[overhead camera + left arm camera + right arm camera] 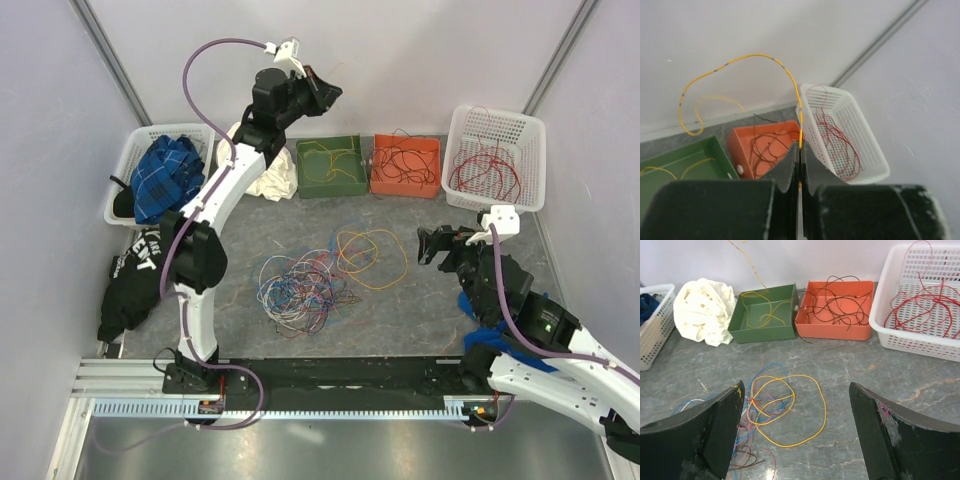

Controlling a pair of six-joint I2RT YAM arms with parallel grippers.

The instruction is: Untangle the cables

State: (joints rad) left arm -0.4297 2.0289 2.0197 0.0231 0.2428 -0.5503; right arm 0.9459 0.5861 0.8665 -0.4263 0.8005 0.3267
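- Top view: the left hand is held high over the far edge of the surface, above the green tray. The right hand hovers high near the right edge, fingers spread. A tangle of cables lies mid-surface, with a yellow loop just beside it.
- Left wrist view: the left hand is clamped on a yellow cable, which arcs up and drops toward the green tray. Beyond sit an orange tray and a white basket holding red cables.
- Right wrist view: the right hand stands with its fingers wide apart above the yellow loop. The green tray, orange tray and white basket line the far edge.
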